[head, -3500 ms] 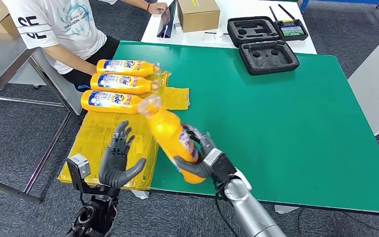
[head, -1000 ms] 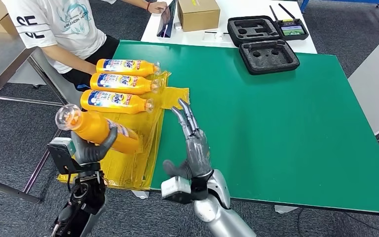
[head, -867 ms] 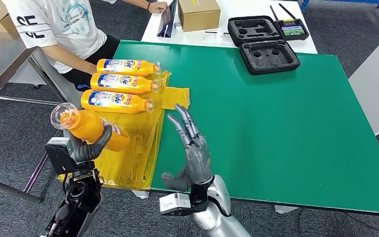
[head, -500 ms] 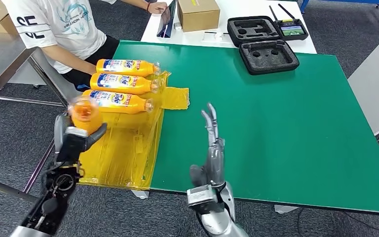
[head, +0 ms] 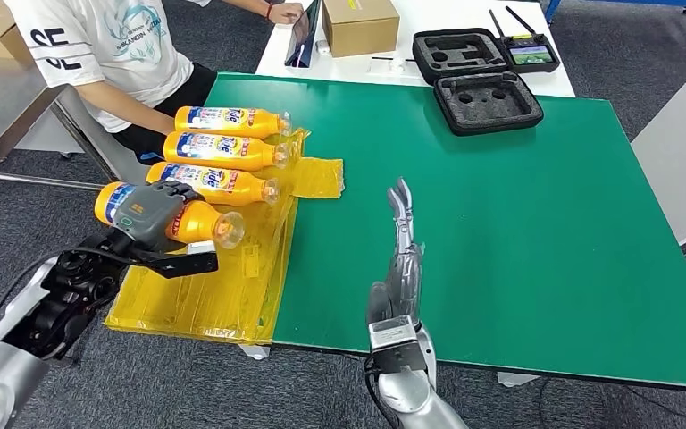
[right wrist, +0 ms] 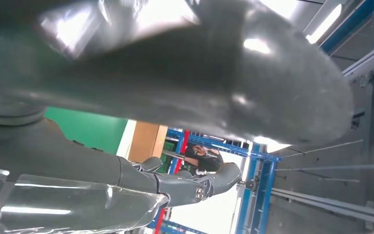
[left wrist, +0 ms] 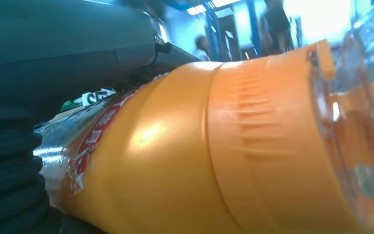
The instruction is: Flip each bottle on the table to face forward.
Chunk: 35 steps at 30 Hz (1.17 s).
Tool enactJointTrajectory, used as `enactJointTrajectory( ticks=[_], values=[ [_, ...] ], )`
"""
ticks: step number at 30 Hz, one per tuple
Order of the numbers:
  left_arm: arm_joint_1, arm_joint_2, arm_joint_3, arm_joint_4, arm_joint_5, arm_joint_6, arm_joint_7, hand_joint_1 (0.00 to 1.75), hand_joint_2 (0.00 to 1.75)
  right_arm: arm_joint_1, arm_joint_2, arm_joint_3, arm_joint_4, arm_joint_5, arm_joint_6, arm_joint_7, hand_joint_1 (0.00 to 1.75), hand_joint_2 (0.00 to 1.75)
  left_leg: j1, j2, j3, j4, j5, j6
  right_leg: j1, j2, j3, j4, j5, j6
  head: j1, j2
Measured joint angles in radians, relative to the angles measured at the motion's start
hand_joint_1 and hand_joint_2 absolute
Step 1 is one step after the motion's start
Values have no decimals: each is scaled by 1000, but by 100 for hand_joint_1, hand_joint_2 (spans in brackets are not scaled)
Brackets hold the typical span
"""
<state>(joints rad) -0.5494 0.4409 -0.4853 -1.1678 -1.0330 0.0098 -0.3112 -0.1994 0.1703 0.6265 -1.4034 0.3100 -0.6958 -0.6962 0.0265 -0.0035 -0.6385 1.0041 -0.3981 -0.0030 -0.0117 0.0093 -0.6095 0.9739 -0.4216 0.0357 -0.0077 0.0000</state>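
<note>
The left hand (head: pixel 154 221) grips an orange bottle (head: pixel 171 219), now turned flat over the yellow sheet (head: pixel 232 286), cap rightward. The right hand (head: pixel 400 259), fingers straight, has withdrawn toward the green worktop (head: pixel 518 223) front edge.

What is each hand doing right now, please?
Left hand: holding an orange bottle on its side over the yellow sheet.
Right hand: open, fingers straight, holding nothing, over the table.
</note>
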Motion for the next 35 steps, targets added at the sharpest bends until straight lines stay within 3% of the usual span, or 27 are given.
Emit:
enactJointTrajectory(
  ticks=[5,14,23,35],
  values=[
    [-98,-17,-113,108,-27,-72,-14,175,175,-13,-9,6,1,-55,1,0,0,0,0,0,0,0,0,0,0,0,0,0,0,0,0,0],
    [-160,-149,-261,364,-53,-60,7,175,175,-35,-15,16,15,-74,20,0,0,0,-2,0,0,0,0,0,-2,0,0,0,0,0,0,0],
    [-177,-206,-295,473,-51,-13,39,175,175,-47,-14,15,36,-51,75,0,0,0,-1,0,0,0,0,0,-1,0,1,0,0,0,0,0],
    [-181,-217,-299,505,-14,-37,19,168,175,-62,-13,12,53,-42,96,0,0,0,-2,-1,5,0,1,1,-2,-1,7,0,0,0,0,0]
  ],
)
